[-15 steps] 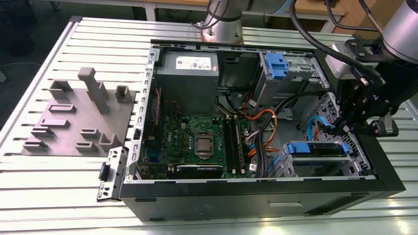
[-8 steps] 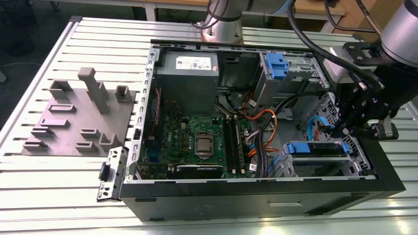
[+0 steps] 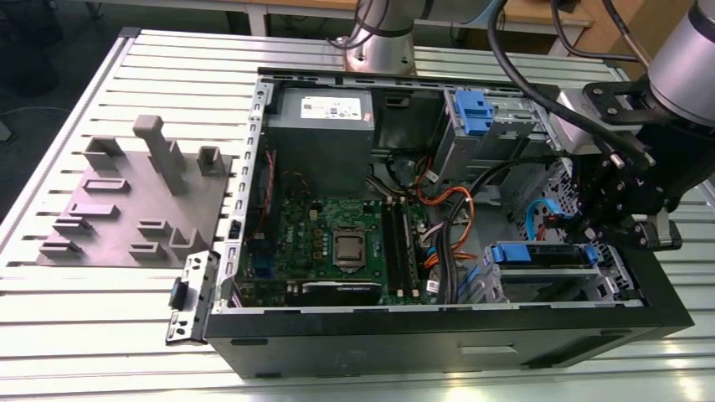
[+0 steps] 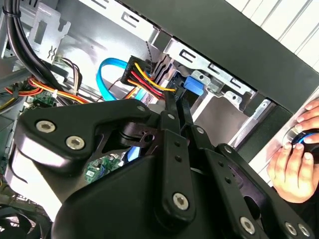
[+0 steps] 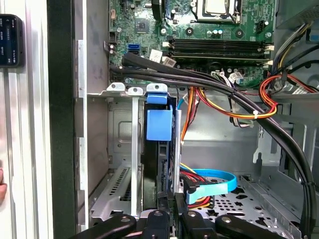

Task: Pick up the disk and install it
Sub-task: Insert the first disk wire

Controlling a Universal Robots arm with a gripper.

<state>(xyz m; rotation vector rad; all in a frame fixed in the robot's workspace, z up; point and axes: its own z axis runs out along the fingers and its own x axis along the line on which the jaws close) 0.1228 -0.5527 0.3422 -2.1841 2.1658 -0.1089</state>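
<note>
The disk (image 5: 158, 149) stands edge-on in the computer case's (image 3: 447, 347) drive bay (image 3: 547, 276), pinched at its rear by the narrow pincer (image 5: 172, 209); nearby cables (image 5: 214, 181) could snag and jam it.

I see the disk (image 5: 159, 124) edge-on in its bay; my hand's (image 5: 167, 209) linkage covers its lower end.

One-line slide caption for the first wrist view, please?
The tool reaches into the open computer case, at the blue-framed disk standing edge-on in the drive cage below the motherboard.
</note>
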